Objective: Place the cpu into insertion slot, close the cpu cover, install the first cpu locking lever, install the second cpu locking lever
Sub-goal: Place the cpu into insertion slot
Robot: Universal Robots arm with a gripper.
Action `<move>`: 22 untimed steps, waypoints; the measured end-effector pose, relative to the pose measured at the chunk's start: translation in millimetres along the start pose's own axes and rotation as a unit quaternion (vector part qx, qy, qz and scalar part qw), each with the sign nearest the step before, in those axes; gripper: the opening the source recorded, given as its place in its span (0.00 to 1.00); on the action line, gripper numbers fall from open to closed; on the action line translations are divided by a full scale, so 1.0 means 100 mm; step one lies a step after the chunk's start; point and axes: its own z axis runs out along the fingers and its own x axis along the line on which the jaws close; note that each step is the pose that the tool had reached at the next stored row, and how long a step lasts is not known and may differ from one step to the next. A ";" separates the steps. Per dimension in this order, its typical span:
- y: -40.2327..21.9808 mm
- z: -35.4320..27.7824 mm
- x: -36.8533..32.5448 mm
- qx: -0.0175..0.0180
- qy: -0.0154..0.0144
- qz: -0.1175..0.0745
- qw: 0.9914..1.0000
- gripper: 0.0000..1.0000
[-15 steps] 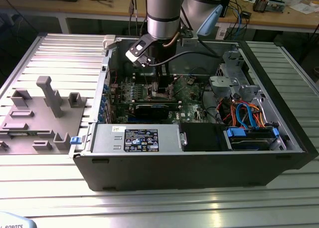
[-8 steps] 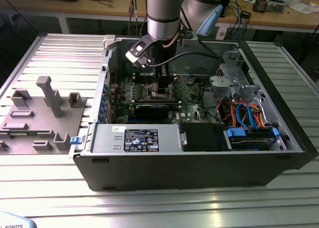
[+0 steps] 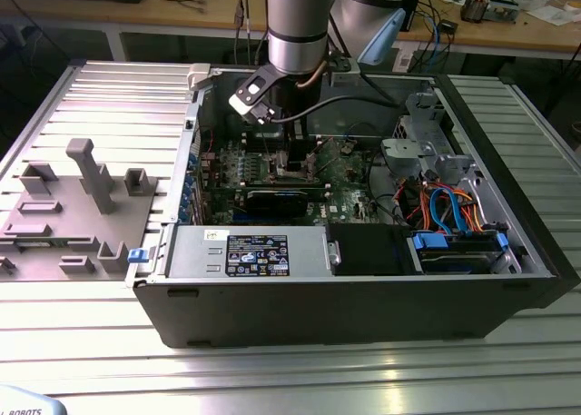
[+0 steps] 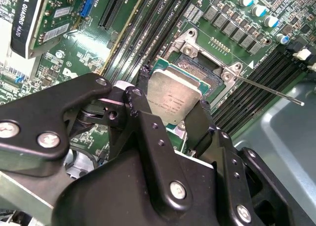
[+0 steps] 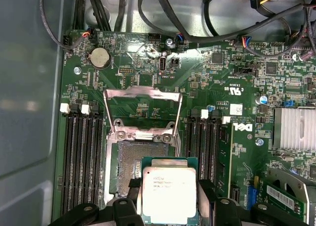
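Observation:
My gripper (image 5: 168, 199) is shut on the cpu (image 5: 168, 191), a flat square chip with a dull silver top on a green edge. Its black fingers (image 4: 143, 119) clamp two opposite sides of the cpu (image 4: 173, 100). The chip hangs over one edge of the insertion slot (image 5: 136, 161), whose bare contact field (image 4: 197, 67) shows beyond it. The cpu cover (image 5: 143, 91), a thin silvery frame, stands swung open on the far side of the slot. A thin locking lever (image 4: 269, 90) sticks out, released. In the exterior view the gripper (image 3: 290, 156) reaches down into the computer case.
Black memory slots (image 5: 81, 157) flank the socket on both sides. A silver heatsink (image 5: 295, 129) and a graphics card (image 4: 29, 18) lie close by. Cable bundles (image 5: 163, 13) hang along the case wall. A grey fixture tray (image 3: 73, 215) sits at the exterior view's left.

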 end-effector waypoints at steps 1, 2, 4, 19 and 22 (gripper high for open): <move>0.000 0.002 0.000 0.000 0.000 0.000 1.000 0.54; 0.000 0.003 0.000 0.000 0.000 0.000 1.000 0.54; -0.001 0.011 0.000 0.000 0.000 0.000 1.000 0.54; -0.003 0.054 0.001 0.000 0.000 0.000 1.000 0.54; -0.003 0.061 0.001 0.000 0.000 0.000 1.000 0.54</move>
